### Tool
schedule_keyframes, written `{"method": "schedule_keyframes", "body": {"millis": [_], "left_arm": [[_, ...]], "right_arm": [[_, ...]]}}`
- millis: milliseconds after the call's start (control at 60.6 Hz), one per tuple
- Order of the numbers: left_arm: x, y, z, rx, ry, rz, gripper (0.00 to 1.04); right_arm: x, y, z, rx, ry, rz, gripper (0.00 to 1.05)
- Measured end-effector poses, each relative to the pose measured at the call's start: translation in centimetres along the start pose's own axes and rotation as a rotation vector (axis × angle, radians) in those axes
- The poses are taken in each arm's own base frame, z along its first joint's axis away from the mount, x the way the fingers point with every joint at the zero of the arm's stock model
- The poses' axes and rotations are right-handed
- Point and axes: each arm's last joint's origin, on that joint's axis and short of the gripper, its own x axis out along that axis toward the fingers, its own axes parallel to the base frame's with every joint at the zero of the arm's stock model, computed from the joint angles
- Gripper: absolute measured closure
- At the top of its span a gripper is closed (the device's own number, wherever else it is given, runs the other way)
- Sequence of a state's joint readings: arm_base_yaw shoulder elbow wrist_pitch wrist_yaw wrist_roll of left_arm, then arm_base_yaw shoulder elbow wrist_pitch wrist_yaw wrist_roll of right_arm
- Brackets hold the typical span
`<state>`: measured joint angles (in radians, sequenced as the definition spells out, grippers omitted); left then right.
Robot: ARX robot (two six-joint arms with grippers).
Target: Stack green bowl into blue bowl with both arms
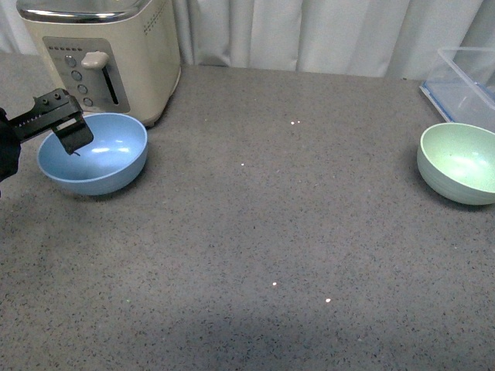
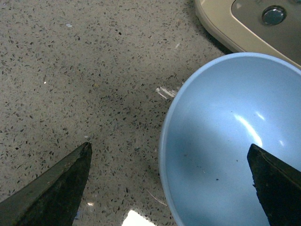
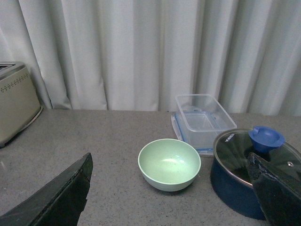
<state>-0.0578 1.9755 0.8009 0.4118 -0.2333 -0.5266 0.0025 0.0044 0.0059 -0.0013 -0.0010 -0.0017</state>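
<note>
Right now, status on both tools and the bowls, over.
Left tool open, straddling blue bowl rim. Right tool open, short of green bowl, not touching. Pot and clear container close beside green bowl.

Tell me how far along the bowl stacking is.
Nothing is stacked yet: the green bowl sits apart from the blue bowl. In hand: the open left gripper straddles the blue bowl's rim. The right gripper is open, short of the green bowl. Left: grasping, then stacking.
</note>
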Motion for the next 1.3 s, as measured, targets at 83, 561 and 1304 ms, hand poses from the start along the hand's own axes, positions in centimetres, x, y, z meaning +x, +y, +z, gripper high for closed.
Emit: {"method": "schedule_keyframes", "body": {"millis": [83, 561, 1304], "left_arm": [[0.8, -0.1, 0.0, 0.012, 0.025, 0.011, 0.06], [2.7, -0.4, 0.6, 0.007, 0.085, 0.039, 0.29], [0.7, -4.4, -0.3, 0.032, 0.130, -0.053, 1.01]], "right_arm": [[0.0, 0.0, 0.0, 0.000, 0.000, 0.000, 0.09], [0.0, 0.0, 0.0, 0.000, 0.000, 0.000, 0.09], [0.0, 0.0, 0.0, 0.000, 0.000, 0.000, 0.09]]}}
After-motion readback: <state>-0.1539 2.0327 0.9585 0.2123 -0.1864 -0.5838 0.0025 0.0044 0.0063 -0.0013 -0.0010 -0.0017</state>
